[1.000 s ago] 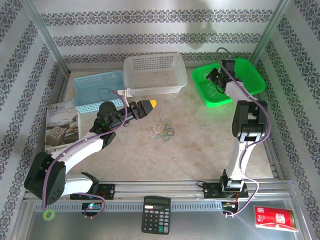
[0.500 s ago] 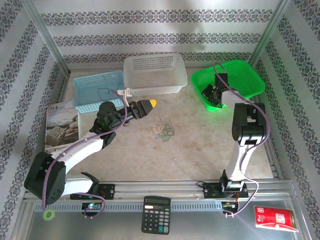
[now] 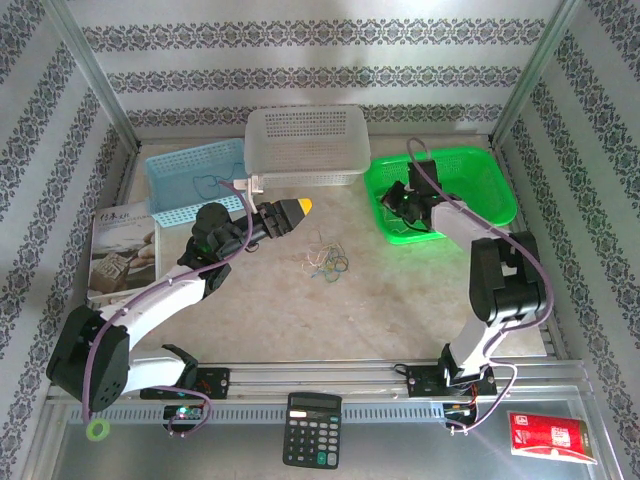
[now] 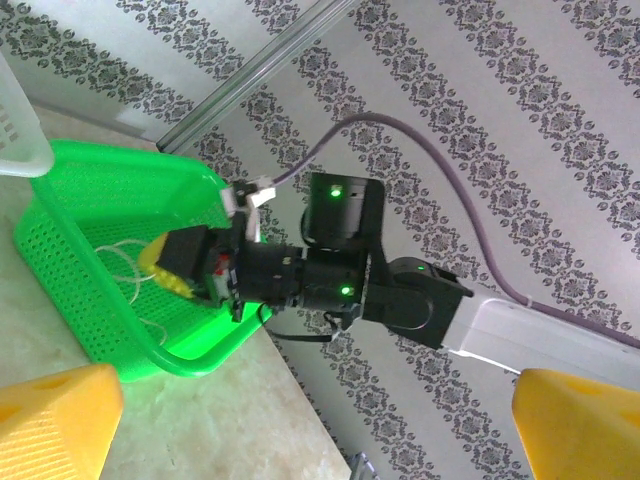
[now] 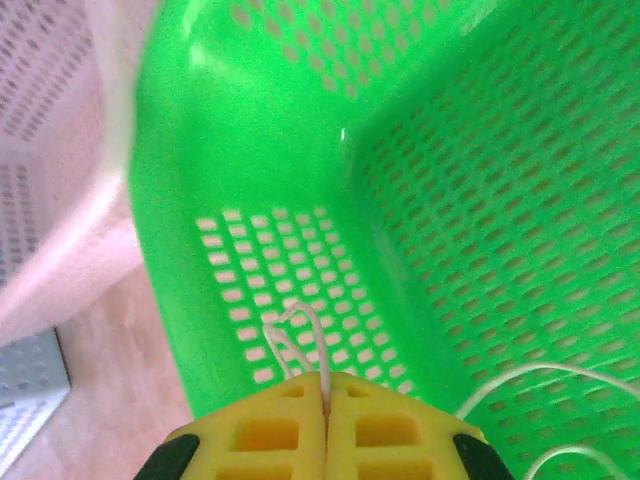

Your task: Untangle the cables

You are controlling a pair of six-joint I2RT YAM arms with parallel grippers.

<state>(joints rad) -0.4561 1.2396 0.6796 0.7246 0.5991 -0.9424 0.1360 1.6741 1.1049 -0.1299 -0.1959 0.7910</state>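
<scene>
Green basket [image 3: 472,182] leftward; right gripper [image 5: 326,385] on cable [image 5: 301,316]

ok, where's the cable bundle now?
Top view: the cable bundle lies mid-table, just nearer than and slightly right of the left gripper, in front of the white basket.

Thin dark blue, tan and whitish cables [image 3: 326,263] lie tangled on the table [image 3: 400,295], one whitish loop [image 5: 300,325] pinched by the right gripper [image 5: 327,385] inside the green basket [image 5: 480,150].
</scene>
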